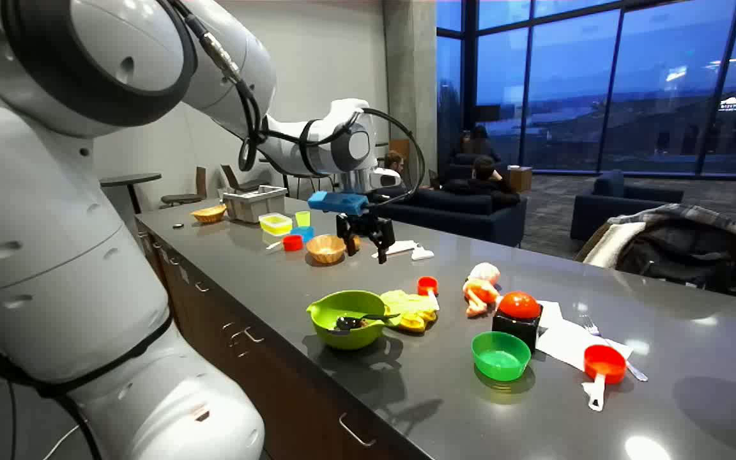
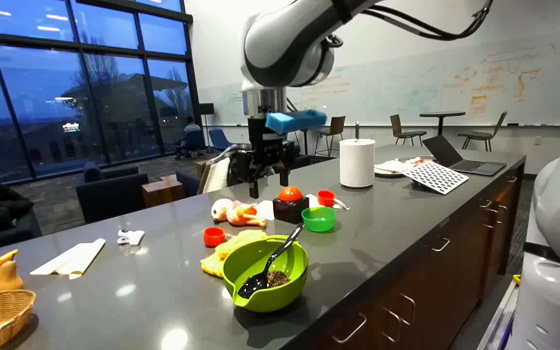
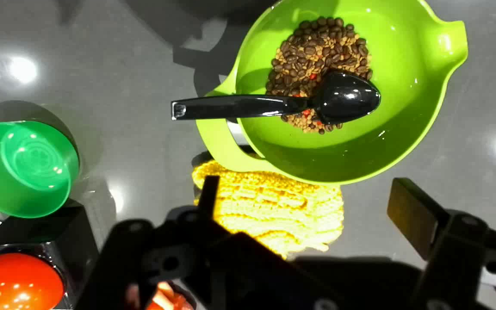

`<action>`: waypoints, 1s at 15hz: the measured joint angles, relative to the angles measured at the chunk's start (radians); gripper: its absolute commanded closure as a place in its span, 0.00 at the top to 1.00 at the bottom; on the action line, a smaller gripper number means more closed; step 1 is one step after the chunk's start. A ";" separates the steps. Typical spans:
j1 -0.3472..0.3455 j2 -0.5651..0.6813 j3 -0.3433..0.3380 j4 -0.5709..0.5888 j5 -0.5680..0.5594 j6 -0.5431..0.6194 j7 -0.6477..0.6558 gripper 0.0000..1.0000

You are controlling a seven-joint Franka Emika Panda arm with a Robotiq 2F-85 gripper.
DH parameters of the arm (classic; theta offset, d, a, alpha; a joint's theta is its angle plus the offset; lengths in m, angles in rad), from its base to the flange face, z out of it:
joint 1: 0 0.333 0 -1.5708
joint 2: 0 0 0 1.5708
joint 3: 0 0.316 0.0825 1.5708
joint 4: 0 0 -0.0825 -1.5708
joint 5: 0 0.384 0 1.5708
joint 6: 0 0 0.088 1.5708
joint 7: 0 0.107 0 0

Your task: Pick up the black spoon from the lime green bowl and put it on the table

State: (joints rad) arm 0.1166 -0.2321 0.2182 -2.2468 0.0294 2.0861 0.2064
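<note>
Spoon [image 3: 276,106], glossy black, slim, long-handled

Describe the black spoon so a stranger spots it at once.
On the long, dark grey table sits a wide, lime green bowl. The black spoon leans in it, its handle jutting past the rim. Long, glossy and all black, it stands out from the small brown beans near it.

Dim blue light fills the tall windows [image 1: 572,83] in both exterior views. White glare spots the dark grey countertop [image 2: 153,301], where the lime green bowl [image 1: 345,335] casts a shadow. In the wrist view the yellow knitted cloth [image 3: 274,211] is overexposed; the gripper [image 3: 310,206] is dark, its nearest parts blurred.
</note>
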 measured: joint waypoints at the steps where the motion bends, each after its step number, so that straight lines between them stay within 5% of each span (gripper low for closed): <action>1: 0.000 0.000 0.000 0.000 0.000 0.000 0.000 1.00; 11: 0.001 0.004 -0.001 0.000 0.000 -0.002 -0.007 1.00; 15: 0.028 0.009 -0.026 0.003 0.063 -0.046 -0.213 1.00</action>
State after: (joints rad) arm 0.1441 -0.2229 0.1921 -2.2439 0.0923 2.0400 -0.0067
